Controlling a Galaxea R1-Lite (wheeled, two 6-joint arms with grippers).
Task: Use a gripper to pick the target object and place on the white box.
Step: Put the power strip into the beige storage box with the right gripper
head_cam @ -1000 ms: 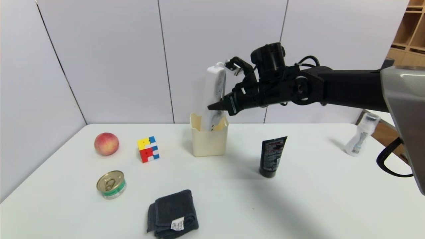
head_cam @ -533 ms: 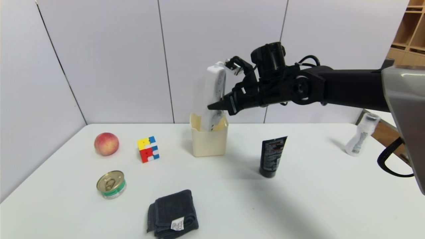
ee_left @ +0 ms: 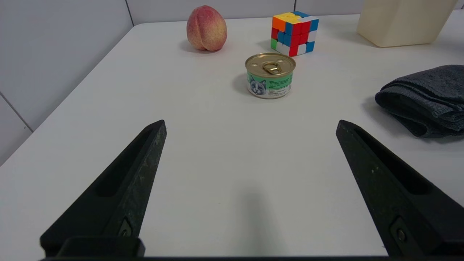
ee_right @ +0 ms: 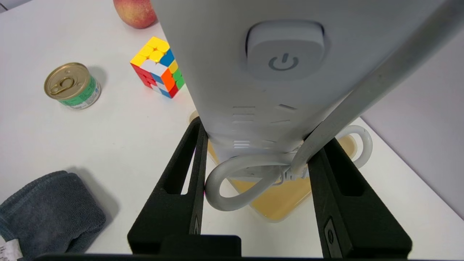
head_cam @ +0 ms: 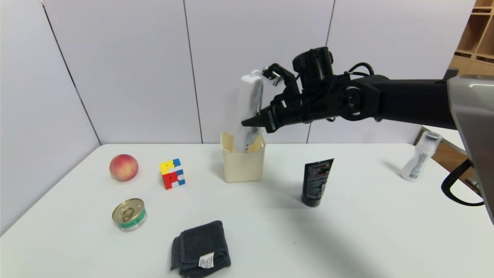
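Right tool [head_cam: 252,122]: it grasps my power strip [head_cam: 248,112] by its two long edges, one black finger on each side, as the right wrist view shows; the tool hangs above the white box [head_cam: 243,164] at the far middle of the worktop [head_cam: 347,231].
Left tool [ee_left: 250,127]: parked low over the near left part of the worktop, its fingers spread wide, holding nothing.
Step in hand: placing. I judge the pick is done and the strip is being set into the box; the task is near its end but the strip is not yet let go.
Where the strip is: it stands almost upright, a little tilted, with its lower end inside the box opening and most of its length above the rim.
Next move: I think I must lower a little more, so the lower end sits on the box floor, and then spread the fingers slowly. The cord [ee_right: 232,181] lies between my fingers, so it could catch on one of them when I pull away.
Risk: the strip is much taller than the box, so it may lean on the rim or tip the light box over after I let go.
Look of the strip: long, flat, white plastic; a rounded power button [ee_right: 284,49] on its face, slots below it.
Cord: white, thick, in a loop at the lower end, hanging over the box.
Plug [head_cam: 270,75]: not clearly in view.
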